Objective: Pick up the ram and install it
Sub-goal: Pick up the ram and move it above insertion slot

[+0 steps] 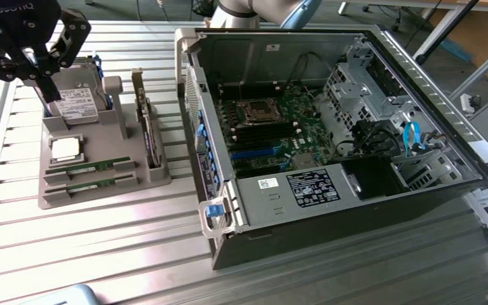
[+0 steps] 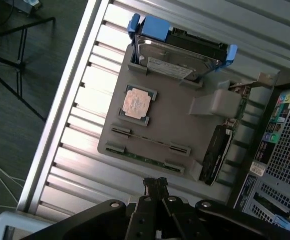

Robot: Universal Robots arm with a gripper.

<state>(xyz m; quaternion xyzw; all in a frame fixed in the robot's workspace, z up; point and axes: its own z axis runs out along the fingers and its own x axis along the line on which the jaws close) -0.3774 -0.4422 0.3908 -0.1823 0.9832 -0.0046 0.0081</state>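
Two rams stand on edge in slots at the near end of a grey holder (image 1: 147, 178): one ram (image 1: 87, 166) and a second ram (image 1: 89, 185) beside it. In the wrist view the same green sticks show as a thin ram (image 2: 149, 141) and a ram (image 2: 144, 159) closer to the fingers. My gripper (image 1: 47, 94) hangs high by the holder's near end, on the rams' side, its fingers shut with nothing between them. In the wrist view the gripper (image 2: 155, 186) sits just short of the holder's edge. The open computer case (image 1: 413, 82) lies to the exterior view's right, with its motherboard (image 1: 299, 130) exposed.
On the holder also stand a hard drive (image 1: 79, 101), a square silver processor (image 1: 66, 147) and a dark expansion card (image 1: 148, 133) on edge. The hard drive (image 2: 177, 55), processor (image 2: 136, 102) and card (image 2: 214, 155) appear in the wrist view. All rests on a slatted metal table (image 1: 100, 248).
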